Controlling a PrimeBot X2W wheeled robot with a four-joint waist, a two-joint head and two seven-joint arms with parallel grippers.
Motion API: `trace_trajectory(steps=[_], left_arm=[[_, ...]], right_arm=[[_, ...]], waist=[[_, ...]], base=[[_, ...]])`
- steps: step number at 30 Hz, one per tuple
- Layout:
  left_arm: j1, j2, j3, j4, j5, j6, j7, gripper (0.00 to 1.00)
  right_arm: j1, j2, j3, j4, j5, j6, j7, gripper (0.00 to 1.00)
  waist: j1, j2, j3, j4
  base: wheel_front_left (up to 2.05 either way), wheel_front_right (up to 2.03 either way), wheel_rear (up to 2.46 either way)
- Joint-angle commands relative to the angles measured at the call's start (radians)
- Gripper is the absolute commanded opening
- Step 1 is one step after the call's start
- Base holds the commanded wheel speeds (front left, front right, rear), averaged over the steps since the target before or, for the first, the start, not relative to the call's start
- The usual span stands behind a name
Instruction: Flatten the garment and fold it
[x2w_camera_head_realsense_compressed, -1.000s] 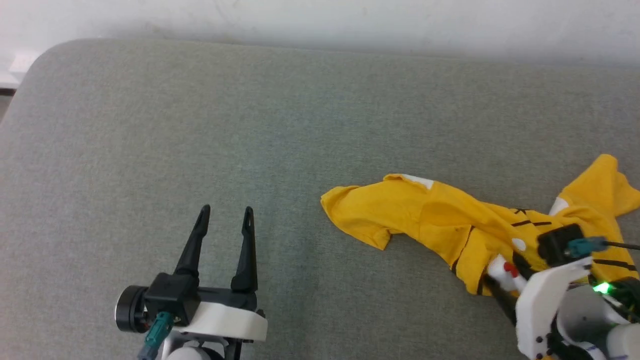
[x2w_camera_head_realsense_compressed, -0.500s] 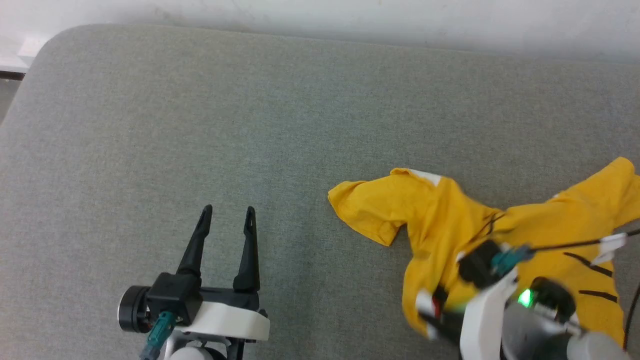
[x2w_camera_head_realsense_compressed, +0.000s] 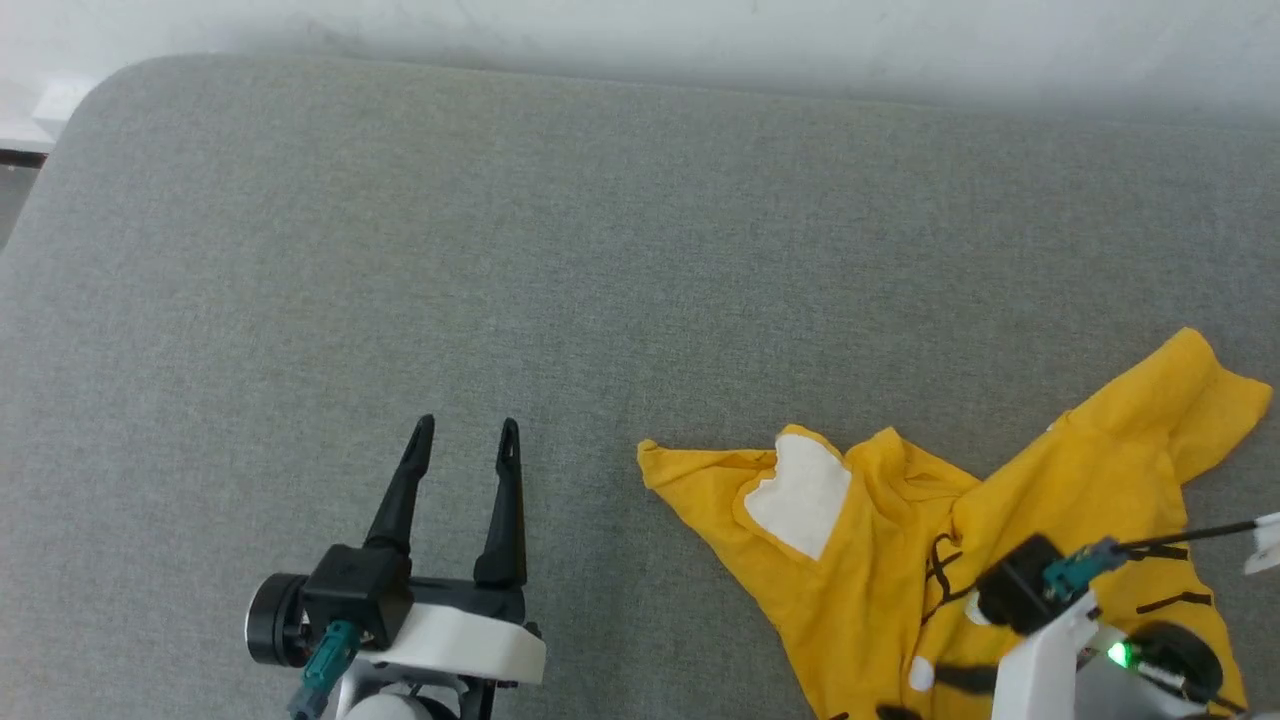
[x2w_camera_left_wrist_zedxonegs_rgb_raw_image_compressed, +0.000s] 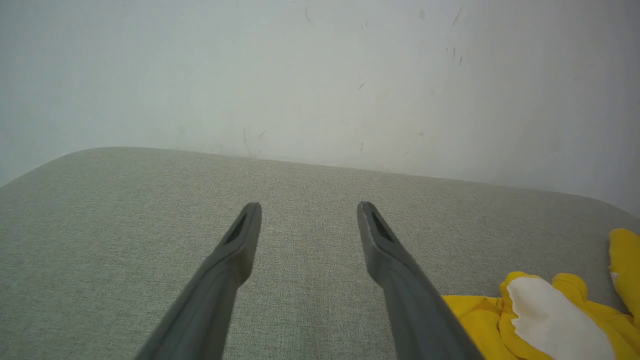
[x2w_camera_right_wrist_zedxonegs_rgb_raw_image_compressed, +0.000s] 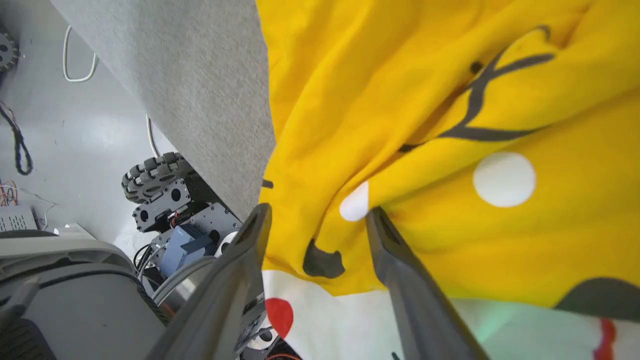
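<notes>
The garment (x2w_camera_head_realsense_compressed: 900, 560) is a bright-yellow T-shirt lying crumpled at the near right of the grey table (x2w_camera_head_realsense_compressed: 600, 250). A white ear patch faces up and one sleeve points to the far right. In the left wrist view the garment (x2w_camera_left_wrist_zedxonegs_rgb_raw_image_compressed: 550, 320) sits at the lower right. My right gripper (x2w_camera_right_wrist_zedxonegs_rgb_raw_image_compressed: 316, 215) hangs over the garment (x2w_camera_right_wrist_zedxonegs_rgb_raw_image_compressed: 450, 100) at the table's near edge, its fingers spread wide with loose cloth lying between and behind them. The right arm's white wrist (x2w_camera_head_realsense_compressed: 1040, 650) covers the shirt's near part. My left gripper (x2w_camera_head_realsense_compressed: 467, 427) stands open above bare cloth-covered table, left of the shirt, with the same left gripper (x2w_camera_left_wrist_zedxonegs_rgb_raw_image_compressed: 308, 207) holding nothing.
A pale wall (x2w_camera_left_wrist_zedxonegs_rgb_raw_image_compressed: 320, 75) runs along the table's far edge. The table's rounded far-left corner (x2w_camera_head_realsense_compressed: 90, 100) is in sight. Past the near edge lie the floor, a loose white cable (x2w_camera_right_wrist_zedxonegs_rgb_raw_image_compressed: 80, 60) and the robot's wheeled base (x2w_camera_right_wrist_zedxonegs_rgb_raw_image_compressed: 160, 175).
The right gripper dragged the shirt toward the near edge and then spread its fingers. The shirt's left part turned over, showing the white patch. The left gripper stayed put.
</notes>
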Motion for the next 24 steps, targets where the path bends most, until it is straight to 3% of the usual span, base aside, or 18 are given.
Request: trace_trajectory(steps=[1,5,7,12,15,20,24], left_arm=[[-0.011,-0.001,0.003,0.003,-0.003,0.003,-0.005,1.0],[-0.008,-0.001,0.005,0.008,0.001,-0.003,-0.005,1.0],[-0.005,-0.001,0.008,0.007,0.003,-0.006,-0.005,1.0],[0.001,-0.001,0.011,0.004,0.01,-0.014,-0.005,1.0],[0.001,-0.001,0.009,0.003,0.011,-0.016,-0.005,1.0],[-0.003,-0.001,0.015,-0.001,0.017,-0.02,-0.005,1.0],[-0.011,0.0,0.023,-0.003,0.024,-0.022,-0.005,1.0]], right_arm=[[-0.016,0.011,-0.008,-0.009,-0.004,-0.001,-0.014,1.0],[-0.055,0.074,-0.088,-0.051,0.007,-0.001,-0.1,1.0],[-0.08,0.119,-0.174,-0.06,-0.02,-0.001,-0.163,1.0],[-0.126,0.196,-0.394,-0.006,-0.242,-0.001,-0.323,1.0],[-0.1,0.227,-0.471,0.07,-0.361,-0.001,-0.346,1.0],[-0.049,0.275,-0.51,0.199,-0.425,-0.001,-0.349,1.0],[-0.065,0.271,-0.499,0.311,-0.457,-0.001,-0.408,1.0]], waist=[[0.0001,0.0,-0.007,-0.003],[0.0001,0.0,-0.022,-0.01],[0.0001,0.0,-0.027,-0.013],[0.0001,0.0,-0.028,-0.018],[0.0001,0.0,-0.025,-0.018],[0.0001,0.0,-0.011,-0.02],[0.0001,0.0,0.002,-0.025]], base=[[0.0,0.0,0.0],[0.0,0.0,0.0],[0.0,0.0,0.0],[0.0,0.0,0.0],[0.0,0.0,0.0],[0.0,0.0,0.0],[0.0,0.0,0.0]])
